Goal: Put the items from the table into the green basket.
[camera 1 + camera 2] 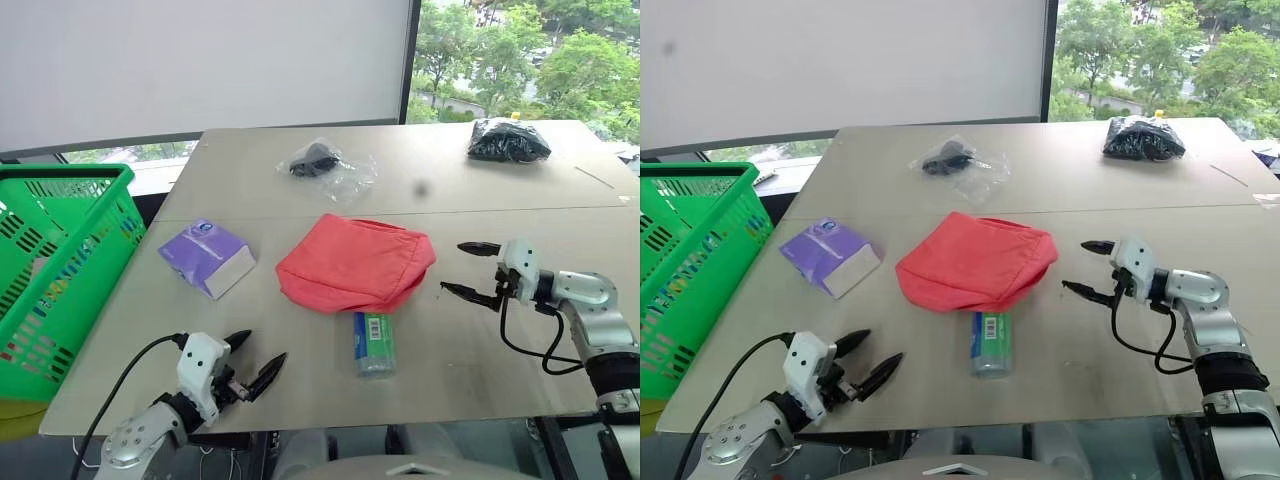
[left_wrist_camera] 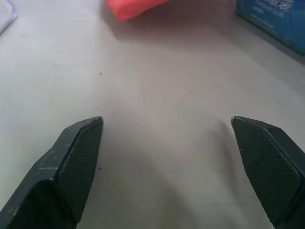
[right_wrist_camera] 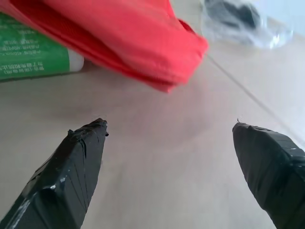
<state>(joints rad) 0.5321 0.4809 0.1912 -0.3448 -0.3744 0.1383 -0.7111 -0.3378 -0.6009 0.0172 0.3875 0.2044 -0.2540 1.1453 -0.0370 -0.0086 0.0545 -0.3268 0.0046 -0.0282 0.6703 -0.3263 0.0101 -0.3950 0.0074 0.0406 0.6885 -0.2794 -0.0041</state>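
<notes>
A matt, smooth finish is shown by the large beige-grey tabletop (image 1: 480,340), which is crossed by a thin seam. The bright green slotted basket (image 1: 60,250) is seen to be moulded plastic with a slight sheen. Soft woven cloth, matt and gently creased, is presented by the red fabric pouch (image 1: 355,262). The purple-and-white tissue pack (image 1: 207,257) is wrapped in thin, faintly shiny film. A glossy printed wrap with a barcode is carried by the green-blue cylinder (image 1: 374,343). Crinkled transparent plastic, catching highlights, forms the clear bag holding a black object (image 1: 328,167). The black bag (image 1: 508,141) is rendered in wrinkled, glinting plastic. Fine stippled texturing is visible on the matt black fingers (image 2: 78,167) of the left gripper.
</notes>
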